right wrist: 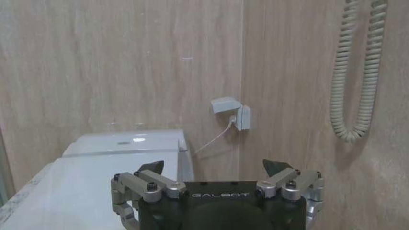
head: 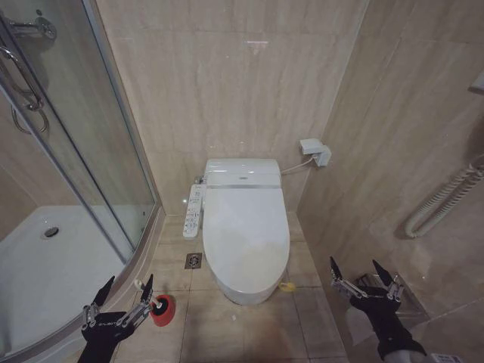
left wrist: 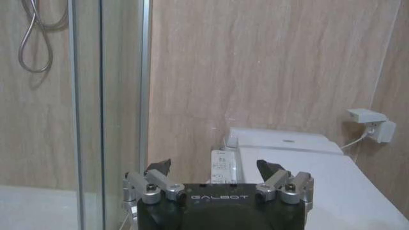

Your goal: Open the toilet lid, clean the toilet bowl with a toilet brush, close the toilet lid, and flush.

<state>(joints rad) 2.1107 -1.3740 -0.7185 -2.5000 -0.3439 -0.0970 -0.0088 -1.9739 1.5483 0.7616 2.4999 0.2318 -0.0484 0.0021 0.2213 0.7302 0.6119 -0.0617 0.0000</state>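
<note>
The white toilet lid [head: 246,231] lies shut over the toilet bowl, which is hidden beneath it. A small yellow-green strap loop [head: 286,286] sticks out at the lid's front right edge. The long white button panel [head: 193,211] runs along the toilet's left side. On the floor at the lower left, the toilet brush [head: 144,288] stands in its round red holder cup [head: 162,309]. My left gripper [head: 126,291] is open, right beside the brush and holding nothing. My right gripper [head: 359,272] is open at the lower right, apart from the toilet. The lid [left wrist: 332,184] [right wrist: 96,187] lies ahead of both wrists.
A curved glass shower enclosure [head: 83,151] with a white tray [head: 45,265] fills the left. A floor drain [head: 193,261] sits left of the toilet. A wall socket with a plug [head: 314,150] is behind the toilet, and a coiled hose [head: 446,197] hangs on the right wall.
</note>
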